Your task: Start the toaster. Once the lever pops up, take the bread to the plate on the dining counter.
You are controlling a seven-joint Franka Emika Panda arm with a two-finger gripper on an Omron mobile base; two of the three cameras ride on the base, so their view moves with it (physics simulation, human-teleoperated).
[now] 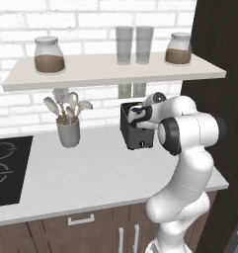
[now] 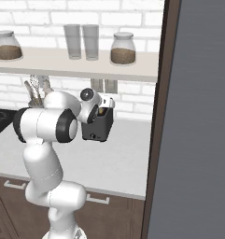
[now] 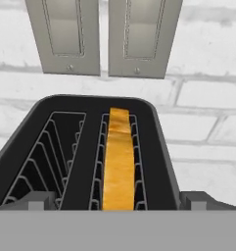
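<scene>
hand poised over the toaster, bread sitting in one slot

the toaster point(image 1: 135, 129) stands on the grey-white worktop point(image 1: 100, 173), close to the brick wall and just below two wall outlets point(image 1: 132, 90). in the left base view the white arm bends across in front of it and covers its right side; the gripper point(image 1: 136, 117) sits right at the toaster's top, above the slots. from that side the dark front face and a small light knob low on it can be made out, but the inside of the slots cannot.

the right base view catches the same toaster point(image 2: 99, 126) from the other side, with the hand tipped down over its top edge and a glimpse of orange-tan inside. the gripper point(image 2: 103, 108) is too small there to read the fingers.

the hand view looks straight down into the toaster point(image 3: 90, 147). two slots with wire racks run side by side; the bread point(image 3: 118, 159) stands on edge in the right-hand slot of that picture, its tan-yellow top sticking up above the slot rim, and the other slot holds nothing. the two finger tips point(image 3: 38, 200) show at the bottom corners, spread wide apart, one at each outer side of the toaster top, pinching nothing. the outlets point(image 3: 102, 37) fill the wall above.

the base views also give the surroundings: a grey utensil cup point(image 1: 68, 131) with spoons left of the toaster, a black cooktop point(image 1: 4, 170) at the far left, and a shelf point(image 1: 110, 71) carrying two jars and two glasses. the right base view adds a tall dark panel point(image 2: 198, 121) beside the worktop.
</scene>
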